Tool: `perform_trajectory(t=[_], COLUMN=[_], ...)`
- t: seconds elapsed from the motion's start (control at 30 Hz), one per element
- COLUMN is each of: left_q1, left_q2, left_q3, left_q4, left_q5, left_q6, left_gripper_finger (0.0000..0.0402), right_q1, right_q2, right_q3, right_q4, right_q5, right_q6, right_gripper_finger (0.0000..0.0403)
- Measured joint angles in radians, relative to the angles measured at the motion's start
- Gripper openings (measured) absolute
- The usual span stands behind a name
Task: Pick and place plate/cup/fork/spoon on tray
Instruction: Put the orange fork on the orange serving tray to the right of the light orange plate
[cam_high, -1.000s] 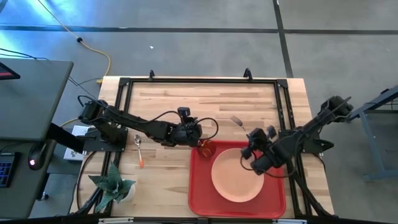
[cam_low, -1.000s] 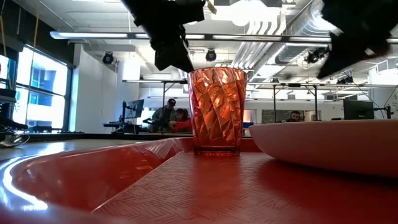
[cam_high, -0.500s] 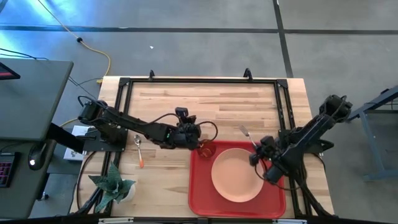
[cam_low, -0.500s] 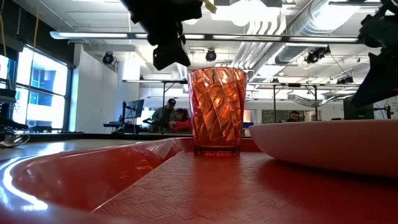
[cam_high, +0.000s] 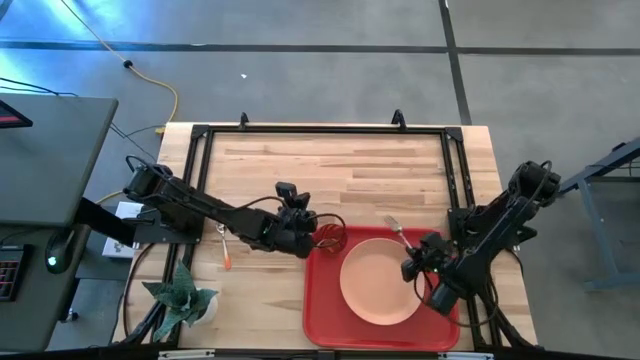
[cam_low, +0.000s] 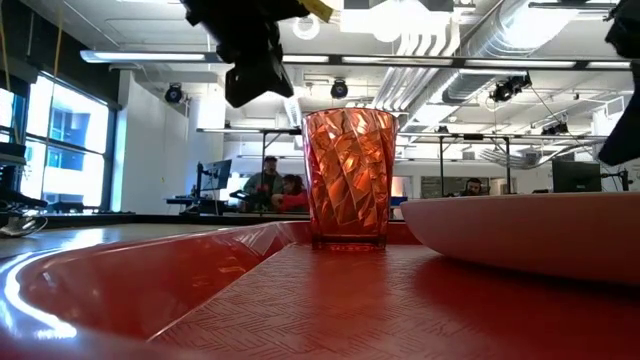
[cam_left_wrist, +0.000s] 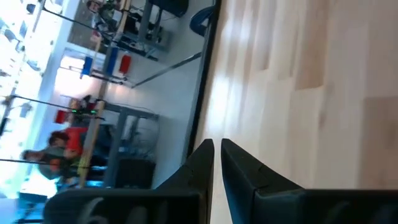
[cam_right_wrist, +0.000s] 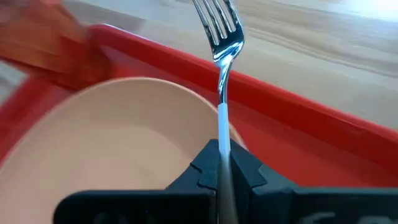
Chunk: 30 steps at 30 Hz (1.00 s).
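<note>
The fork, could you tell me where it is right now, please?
The fork is clamped in the right gripper, held above the tray's right side beside the plate, tines pointing away over the tray's rim.

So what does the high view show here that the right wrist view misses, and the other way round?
Only the high view shows the spoon lying on the bare table and the left gripper beside the cup, empty. Only the right wrist view shows the right gripper shut on the fork handle, tines pointing away. Both show the plate on the tray and the fork held over the plate's edge.
</note>
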Motion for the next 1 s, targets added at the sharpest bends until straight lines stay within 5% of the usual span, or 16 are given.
perform_trajectory(t=[0.23,0.47,0.67,1.0], left_q1=[-0.039,-0.053,-0.049,-0.050], left_q2=[0.000,0.000,0.000,0.000], left_q3=[0.000,0.000,0.000,0.000], left_q4=[-0.002,-0.022,0.057,0.070], left_q5=[0.036,0.036,0.036,0.037], left_q6=[-0.017,-0.040,-0.021,-0.033], left_gripper_finger=[0.0019,0.0019,0.0019,0.0019], right_q1=[-0.007,0.014,0.048,0.053], right_q2=[0.096,0.241,0.308,0.351], right_q3=[0.173,0.227,0.313,0.303], right_q4=[-0.250,-0.179,-0.352,-0.230], right_q5=[-0.202,-0.631,-0.746,-0.827], right_q6=[0.063,0.077,0.102,0.055], right_gripper_finger=[0.0000,0.0001,0.0002,0.0006])
